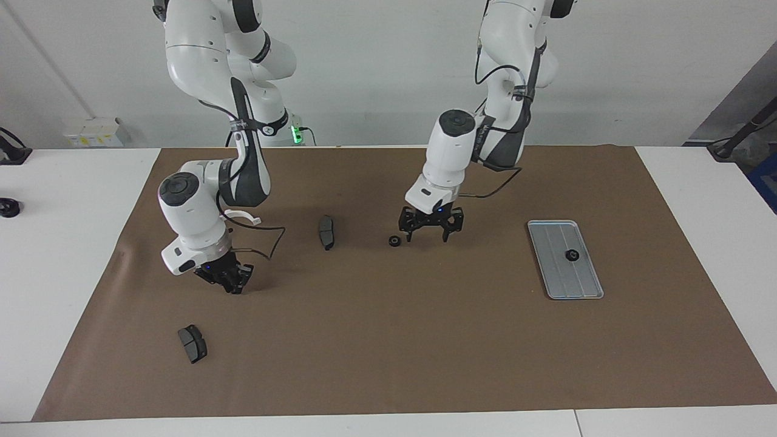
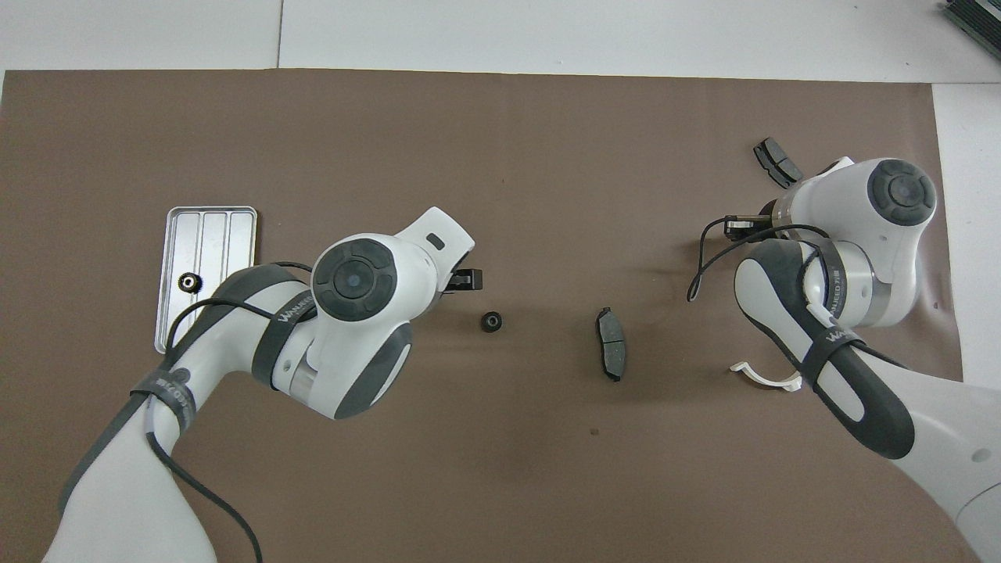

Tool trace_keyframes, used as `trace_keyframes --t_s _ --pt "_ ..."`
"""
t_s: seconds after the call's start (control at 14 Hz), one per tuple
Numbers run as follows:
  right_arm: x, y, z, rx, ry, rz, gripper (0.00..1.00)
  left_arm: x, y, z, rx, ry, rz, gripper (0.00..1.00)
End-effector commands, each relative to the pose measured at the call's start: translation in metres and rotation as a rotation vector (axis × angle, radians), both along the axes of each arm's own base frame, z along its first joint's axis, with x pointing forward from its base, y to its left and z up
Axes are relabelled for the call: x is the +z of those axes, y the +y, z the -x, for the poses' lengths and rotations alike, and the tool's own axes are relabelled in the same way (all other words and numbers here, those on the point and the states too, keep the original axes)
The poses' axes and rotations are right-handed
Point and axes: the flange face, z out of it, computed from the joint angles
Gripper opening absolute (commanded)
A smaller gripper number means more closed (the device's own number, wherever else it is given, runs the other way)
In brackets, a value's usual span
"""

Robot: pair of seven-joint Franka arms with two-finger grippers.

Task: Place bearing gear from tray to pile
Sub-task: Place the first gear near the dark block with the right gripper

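Black gear (image 1: 394,241) beside spread jaws

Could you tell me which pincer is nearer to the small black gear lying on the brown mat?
Left. The left pincer hangs open right beside the gear; the right pincer is shut over the mat toward the right arm's end.

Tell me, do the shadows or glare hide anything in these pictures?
Facing view: soft shadows lie on the brown mat under both arms, hiding nothing; the tray shows no strong glare. Overhead view: even light, the small gear on the mat is plain.
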Motion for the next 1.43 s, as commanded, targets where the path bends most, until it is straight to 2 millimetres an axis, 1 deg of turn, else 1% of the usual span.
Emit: trace_keyframes --t_s 0.0,0.07,0.14,0.21,0.29,0.5,0.57,0.64,0.72,0.79,0.86,0.93,1.0,1.07,1.15,1.22,1.29,1.36 --pt "0.0 -0.007 0.004 0.013 -0.012 -0.017 0.0 0.009 0.062 -0.012 0.044 0.045 -0.027 1.0" --pt "0.001 -0.006 0.004 0.015 -0.013 -0.017 0.0 0.009 0.087 -0.018 0.059 0.057 -0.035 1.0" --pt "0.002 -0.002 0.001 0.016 -0.019 -0.017 0.0 0.003 0.113 -0.023 0.049 0.065 -0.044 1.0" --pt "0.003 0.002 -0.003 0.018 -0.033 -0.018 0.0 -0.002 0.138 -0.027 0.034 0.069 -0.051 1.0" --pt "0.008 0.004 -0.012 0.021 -0.072 -0.018 0.0 -0.006 0.167 -0.032 0.028 0.069 -0.056 1.0" --pt "0.002 0.007 -0.029 0.025 -0.126 -0.016 0.0 -0.01 0.246 -0.048 0.024 0.04 -0.063 1.0" --pt "0.005 0.009 -0.032 0.025 -0.132 -0.018 0.0 -0.017 0.275 -0.047 0.025 0.018 -0.066 1.0" --pt "0.005 0.014 -0.033 0.022 -0.137 -0.024 0.0 -0.025 0.295 -0.043 0.027 -0.009 -0.069 1.0" --pt "0.004 0.02 -0.034 0.001 -0.143 -0.035 0.0 -0.033 0.308 -0.039 0.027 -0.032 -0.073 1.0" --pt "0.006 0.022 -0.039 -0.036 -0.156 -0.057 0.0 -0.04 0.316 -0.036 0.025 -0.04 -0.076 1.0" --pt "0.007 0.029 -0.044 -0.047 -0.169 -0.078 0.0 -0.046 0.325 -0.035 0.014 -0.032 -0.08 1.0" --pt "0.005 0.031 -0.045 -0.053 -0.178 -0.09 0.0 -0.053 0.331 -0.033 0.0 -0.023 -0.083 1.0" --pt "0.002 0.032 -0.043 -0.053 -0.174 -0.091 0.55 -0.062 0.344 -0.033 0.002 -0.017 -0.086 1.0" --pt "0.0 0.031 -0.043 -0.057 -0.169 -0.091 1.0 -0.067 0.348 -0.03 0.007 -0.018 -0.086 1.0" --pt "0.006 0.033 -0.043 -0.051 -0.17 -0.091 1.0 -0.07 0.348 -0.028 0.008 -0.014 -0.086 1.0" --pt "0.015 0.037 -0.042 -0.044 -0.172 -0.092 1.0 -0.07 0.348 -0.028 0.012 -0.014 -0.085 1.0" --pt "0.032 0.048 -0.038 -0.029 -0.159 -0.095 1.0 -0.07 0.347 -0.027 0.015 -0.012 -0.084 1.0" --pt "0.049 0.07 -0.031 0.009 -0.133 -0.096 1.0 -0.073 0.347 -0.025 0.015 -0.007 -0.084 1.0"
